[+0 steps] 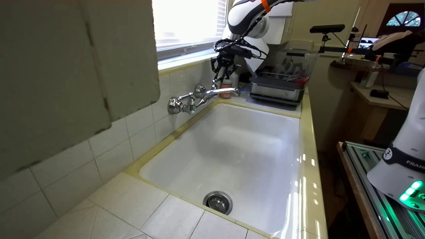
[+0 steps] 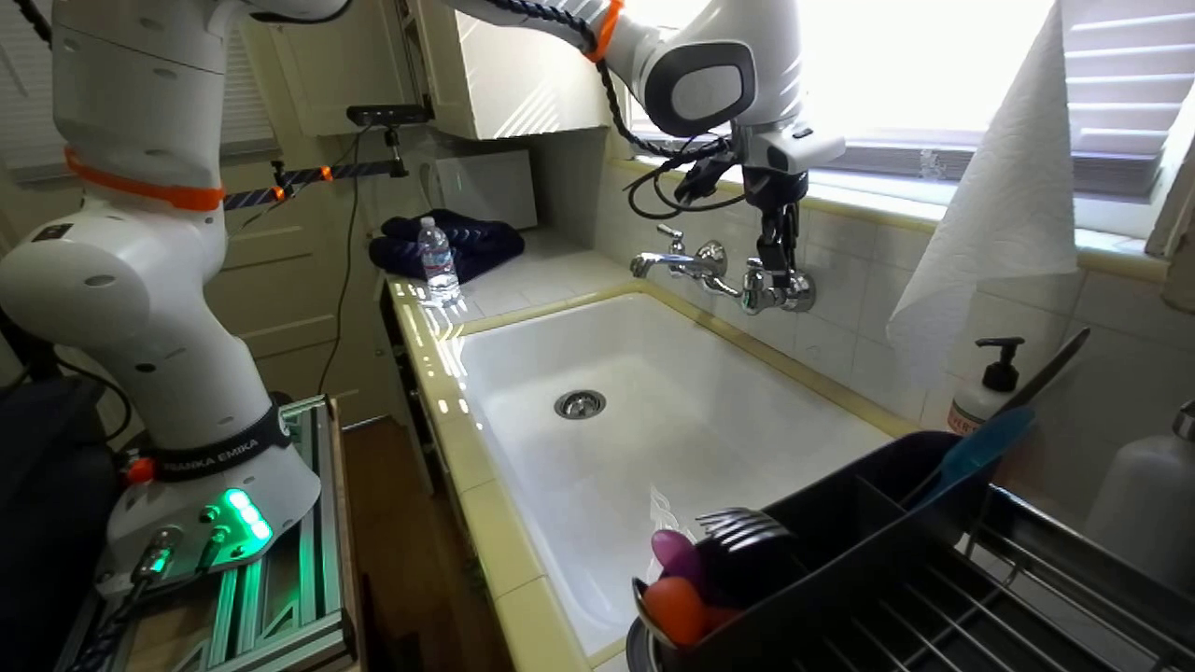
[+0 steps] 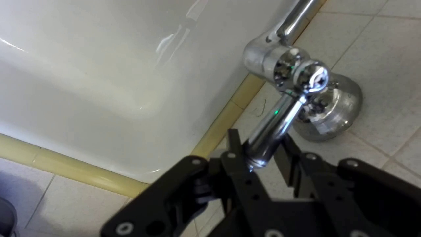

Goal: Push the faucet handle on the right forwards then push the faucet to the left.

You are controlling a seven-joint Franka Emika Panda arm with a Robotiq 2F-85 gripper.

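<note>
Sitting low in the wrist view, the gripper (image 3: 260,138) has fingers (image 3: 234,141) on both sides of the right faucet handle (image 3: 278,120), right of middle; whether they pinch, I can't tell. Only its end lies between, so a crooked push may slip off.

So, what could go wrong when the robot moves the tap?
The handle is shiny and short, so it might slip from between the fingers. The gripper is close to the wall, so it could bump it. Turning the handle might set the spout running.
</note>
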